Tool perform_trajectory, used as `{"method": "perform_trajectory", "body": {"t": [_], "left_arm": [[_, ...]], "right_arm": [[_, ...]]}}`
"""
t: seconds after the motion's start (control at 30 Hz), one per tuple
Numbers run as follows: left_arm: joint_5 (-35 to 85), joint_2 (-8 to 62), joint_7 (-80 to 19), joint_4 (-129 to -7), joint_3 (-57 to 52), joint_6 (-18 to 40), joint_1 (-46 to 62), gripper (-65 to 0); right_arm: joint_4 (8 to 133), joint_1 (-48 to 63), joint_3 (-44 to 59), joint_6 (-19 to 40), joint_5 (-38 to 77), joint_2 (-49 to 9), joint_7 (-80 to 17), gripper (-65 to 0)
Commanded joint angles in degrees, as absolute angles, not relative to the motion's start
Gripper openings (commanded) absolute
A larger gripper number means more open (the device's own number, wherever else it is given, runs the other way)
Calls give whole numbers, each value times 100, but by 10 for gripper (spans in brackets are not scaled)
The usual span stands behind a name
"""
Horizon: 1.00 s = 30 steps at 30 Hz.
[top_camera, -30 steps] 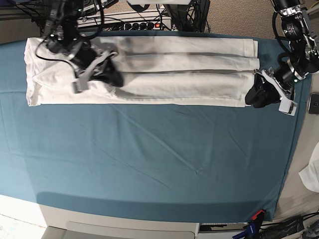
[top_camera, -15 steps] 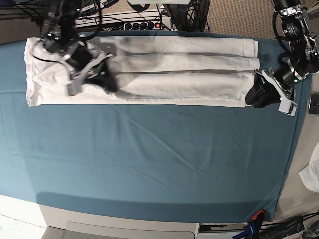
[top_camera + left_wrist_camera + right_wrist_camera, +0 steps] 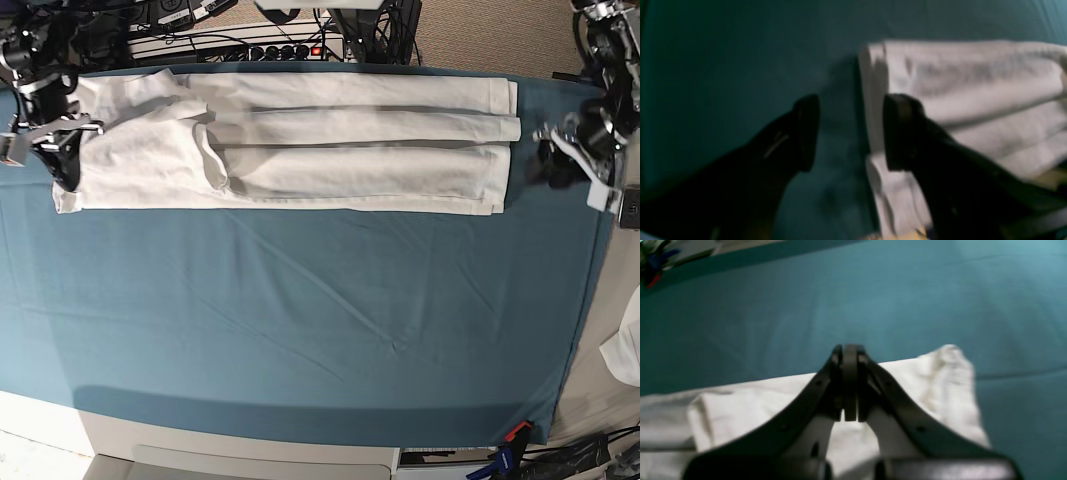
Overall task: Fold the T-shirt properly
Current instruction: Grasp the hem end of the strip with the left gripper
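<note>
teal cloth (image 3: 300, 320) covers table; folded t-shirt (image 3: 350, 150) near far edge.

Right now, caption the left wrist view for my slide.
Open left gripper at the folded T-shirt hem on teal cloth.

Showing in view: one white T-shirt (image 3: 300, 140), one teal cloth (image 3: 300, 310), two grippers, left (image 3: 552, 165) and right (image 3: 62, 160), one power strip (image 3: 270, 50).
</note>
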<state>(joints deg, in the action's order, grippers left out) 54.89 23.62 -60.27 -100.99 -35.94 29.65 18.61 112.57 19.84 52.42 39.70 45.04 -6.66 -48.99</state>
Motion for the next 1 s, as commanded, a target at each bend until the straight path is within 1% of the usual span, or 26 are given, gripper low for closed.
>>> {"method": "perform_trajectory", "body": {"t": [0.0,0.13,0.3,0.47,0.63,0.8,0.97], "left_arm": [[5725,2517,-5977,-10186,-3629,2947,1942,-332],[5922,2659,-6047,-10184,-3629,2801,2344,-332],[5920,2668,-6047,-10079,-3629,2801,2624,-332],[5918,2665,-6036,-9588,-3627,2679,2536,-332],[6187,2665,-6117,-9085,-3627,2722,2349,-330],[6405,2670,-6169,-9048,-3623,2808,2281,-288],[6748,2668,-6270,-9050,-3618,2810,2283,-284]], "right_arm": [[11365,1970,5301,4000,4626,-746,-4705,-650],[11362,1970,5256,4000,4639,-744,-4700,-650],[11362,1968,5201,4000,4648,-744,-4703,-650],[11365,1968,5194,4000,4650,-744,-4696,-650],[11362,1968,5168,4000,4650,-744,-4694,-650],[11365,1968,5168,4000,4648,-744,-4698,-650],[11365,1968,5168,4000,4648,-742,-4709,-650]]}}
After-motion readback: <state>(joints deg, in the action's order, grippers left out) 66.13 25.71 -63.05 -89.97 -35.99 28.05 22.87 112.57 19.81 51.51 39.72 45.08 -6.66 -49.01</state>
